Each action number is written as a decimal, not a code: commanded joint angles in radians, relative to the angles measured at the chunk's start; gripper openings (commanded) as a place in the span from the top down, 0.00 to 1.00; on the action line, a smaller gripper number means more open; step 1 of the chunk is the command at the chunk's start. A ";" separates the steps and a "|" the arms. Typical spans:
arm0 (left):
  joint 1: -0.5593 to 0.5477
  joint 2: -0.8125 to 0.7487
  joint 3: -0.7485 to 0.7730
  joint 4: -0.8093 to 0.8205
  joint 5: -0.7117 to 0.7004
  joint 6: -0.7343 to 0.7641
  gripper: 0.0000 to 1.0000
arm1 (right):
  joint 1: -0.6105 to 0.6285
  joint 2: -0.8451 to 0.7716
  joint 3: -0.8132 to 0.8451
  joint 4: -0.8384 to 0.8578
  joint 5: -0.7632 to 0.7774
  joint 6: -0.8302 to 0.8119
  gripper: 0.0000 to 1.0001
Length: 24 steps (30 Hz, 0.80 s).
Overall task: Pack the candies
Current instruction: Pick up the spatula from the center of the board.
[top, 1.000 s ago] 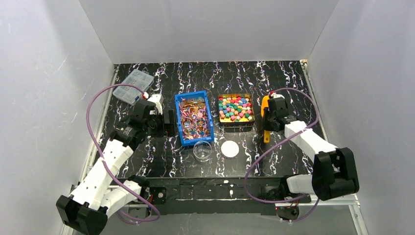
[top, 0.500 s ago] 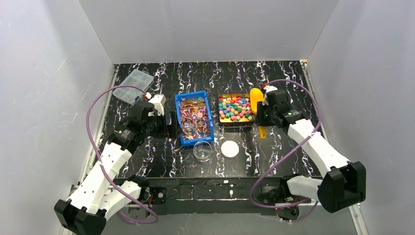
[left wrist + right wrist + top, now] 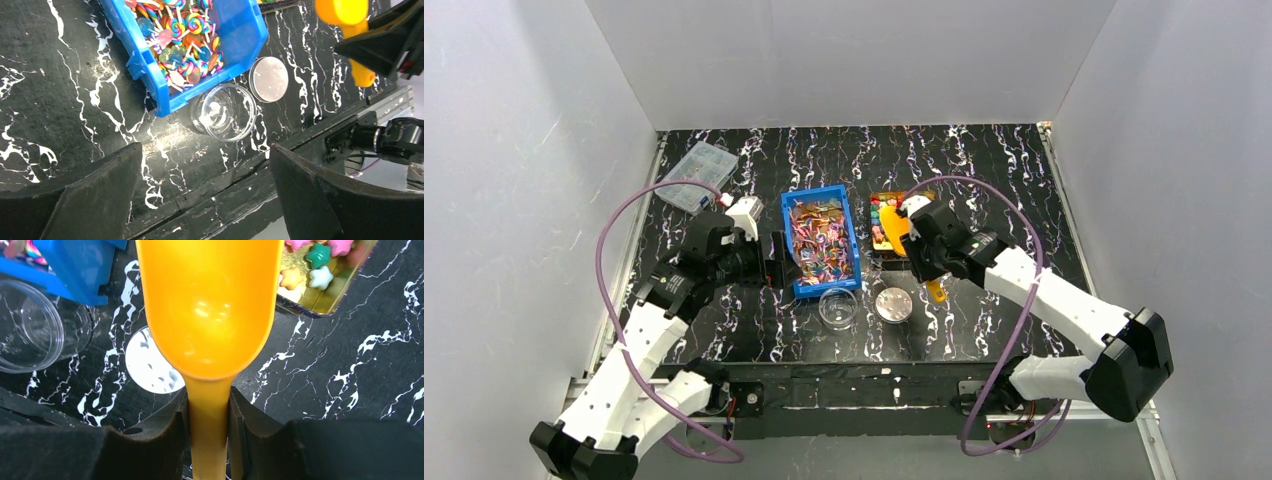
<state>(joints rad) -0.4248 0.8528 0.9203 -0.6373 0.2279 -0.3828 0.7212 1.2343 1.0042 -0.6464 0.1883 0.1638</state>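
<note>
The right hand, clamped on the empty orange scoop, aims it at the desk's far edge, the star candies beneath its bowl; the left hand stands apart.

Even, diffuse light from above: white walls bright, table dark, shadows soft. Glare spots sit on the scoop, the jar and the lid. In the wrist views the near fingers are dark and blurred; candies at the upper edge are soft.
</note>
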 commanded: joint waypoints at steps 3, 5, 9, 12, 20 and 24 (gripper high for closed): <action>-0.003 -0.051 0.035 -0.084 0.049 -0.044 0.02 | 0.114 0.024 0.051 0.005 0.069 -0.053 0.99; -0.004 -0.060 0.049 -0.118 0.037 -0.065 0.02 | 0.160 0.034 0.055 0.004 0.095 -0.065 0.99; -0.004 -0.090 0.066 -0.169 0.016 -0.102 0.02 | 0.239 0.035 0.050 0.009 0.151 -0.094 0.99; -0.003 -0.103 0.085 -0.210 0.013 -0.124 0.02 | 0.290 0.021 0.030 0.029 0.189 -0.124 0.99; -0.003 -0.139 0.108 -0.298 -0.007 -0.183 0.02 | 0.372 -0.003 -0.012 0.042 0.218 -0.197 0.99; -0.004 -0.155 0.121 -0.311 0.023 -0.200 0.02 | 0.423 -0.021 -0.022 0.052 0.228 -0.233 0.99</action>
<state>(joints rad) -0.4252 0.7181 0.9997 -0.8970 0.2325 -0.5545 1.0985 1.2587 0.9962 -0.6353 0.3801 -0.0082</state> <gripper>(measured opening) 0.983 0.364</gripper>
